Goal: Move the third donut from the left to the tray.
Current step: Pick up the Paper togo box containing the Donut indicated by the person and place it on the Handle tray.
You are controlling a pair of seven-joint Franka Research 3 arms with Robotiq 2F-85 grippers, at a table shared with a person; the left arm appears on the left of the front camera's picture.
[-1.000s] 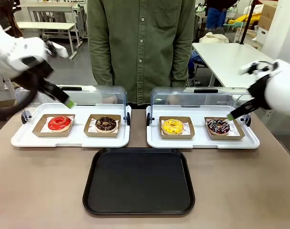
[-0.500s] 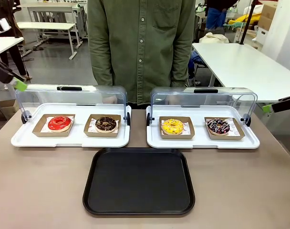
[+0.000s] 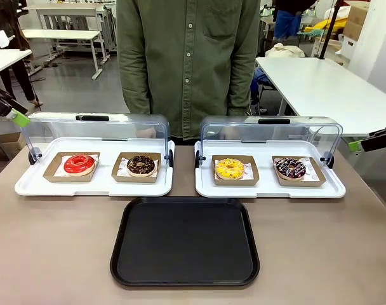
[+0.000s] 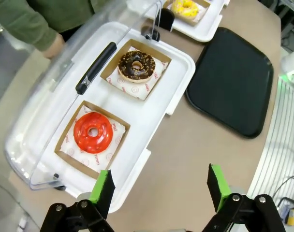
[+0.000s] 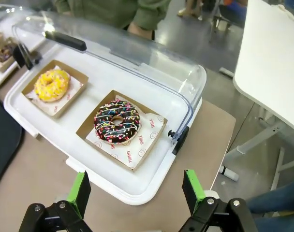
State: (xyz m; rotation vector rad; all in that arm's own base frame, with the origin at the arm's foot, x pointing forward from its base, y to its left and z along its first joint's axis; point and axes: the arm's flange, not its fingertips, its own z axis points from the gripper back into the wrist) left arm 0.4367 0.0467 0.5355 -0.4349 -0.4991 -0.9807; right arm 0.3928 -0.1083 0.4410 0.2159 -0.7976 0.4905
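Black tray (image 3: 185, 241) lies flat on the worktop (image 3: 53, 254), nearest us. Just beyond its far edge, right of centre, the yellow donut (image 3: 229, 168) sits in its brown holder (image 3: 252, 173) on a white tray (image 3: 269, 189), with the clear lid (image 3: 269, 130) tipped up behind. Left fingers (image 4: 103, 189) are spread wide, holding nothing, out past the black tray's far-left corner. Right fingers (image 5: 192, 187) are wide too and empty, past its far-right corner. A person (image 3: 186, 63) stands beyond.

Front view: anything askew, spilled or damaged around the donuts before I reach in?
Nothing stands out. The yellow donut, red donut, chocolate donut and sprinkled donut each sit squarely in a cardboard holder; both clear lids are swung up; the black tray lies straight, no spills.
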